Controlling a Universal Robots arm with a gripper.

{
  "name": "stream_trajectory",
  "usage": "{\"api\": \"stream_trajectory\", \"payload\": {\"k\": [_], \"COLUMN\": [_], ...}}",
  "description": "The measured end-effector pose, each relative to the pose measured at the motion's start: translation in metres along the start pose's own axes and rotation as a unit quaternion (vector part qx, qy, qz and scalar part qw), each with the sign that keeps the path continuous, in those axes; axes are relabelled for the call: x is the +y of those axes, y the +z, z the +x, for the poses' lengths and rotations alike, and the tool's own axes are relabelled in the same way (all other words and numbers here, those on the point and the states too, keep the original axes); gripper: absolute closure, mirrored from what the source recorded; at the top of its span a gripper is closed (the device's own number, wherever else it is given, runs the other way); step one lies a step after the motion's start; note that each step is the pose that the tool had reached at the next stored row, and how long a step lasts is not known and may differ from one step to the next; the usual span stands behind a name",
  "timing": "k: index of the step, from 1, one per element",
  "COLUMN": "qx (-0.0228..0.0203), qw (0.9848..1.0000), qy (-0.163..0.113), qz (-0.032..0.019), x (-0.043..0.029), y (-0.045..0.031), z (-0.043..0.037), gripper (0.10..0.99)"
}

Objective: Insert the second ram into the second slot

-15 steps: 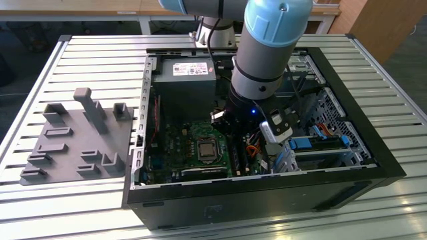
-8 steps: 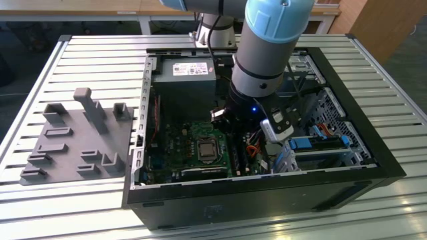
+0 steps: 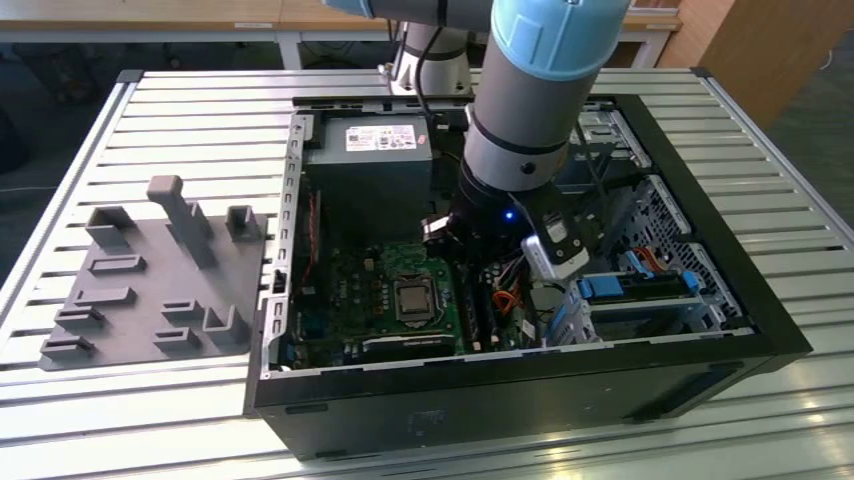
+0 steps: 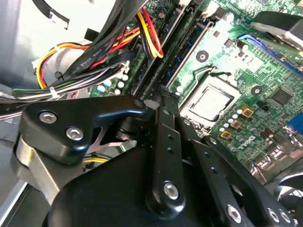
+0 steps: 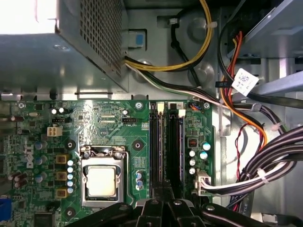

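Apparently insertion step: gripper (image 4: 161, 99) low over slots (image 5: 168, 151), pinched narrow; whether it clamps ram unclear. Seating likely needs straight, even press.

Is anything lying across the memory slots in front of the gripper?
Nothing visible does. In the first wrist view the memory slots lie uncovered ahead of the gripper; the cable bundle runs beside the board, off them.
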State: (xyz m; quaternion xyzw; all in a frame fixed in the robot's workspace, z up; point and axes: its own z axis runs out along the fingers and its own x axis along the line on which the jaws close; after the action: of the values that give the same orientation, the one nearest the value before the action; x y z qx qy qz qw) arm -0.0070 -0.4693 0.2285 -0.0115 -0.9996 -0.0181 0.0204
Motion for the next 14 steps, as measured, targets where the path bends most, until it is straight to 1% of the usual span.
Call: {"api": "stream_trajectory", "payload": {"k": [3, 8, 14], "qx": [0.0, 0.0, 0.0], "qw": [1.0, 1.0, 1.0], "qy": [0.0, 0.0, 0.0], "qz": [-0.0001, -0.0002, 0.0], "x": [-0.0001, -0.0002, -0.0003], "y": [0.0038, 0.0072, 0.0079], "z": [-0.0002, -0.0003, -0.0003], "gripper": [0.984, 0.984, 0.984]}}
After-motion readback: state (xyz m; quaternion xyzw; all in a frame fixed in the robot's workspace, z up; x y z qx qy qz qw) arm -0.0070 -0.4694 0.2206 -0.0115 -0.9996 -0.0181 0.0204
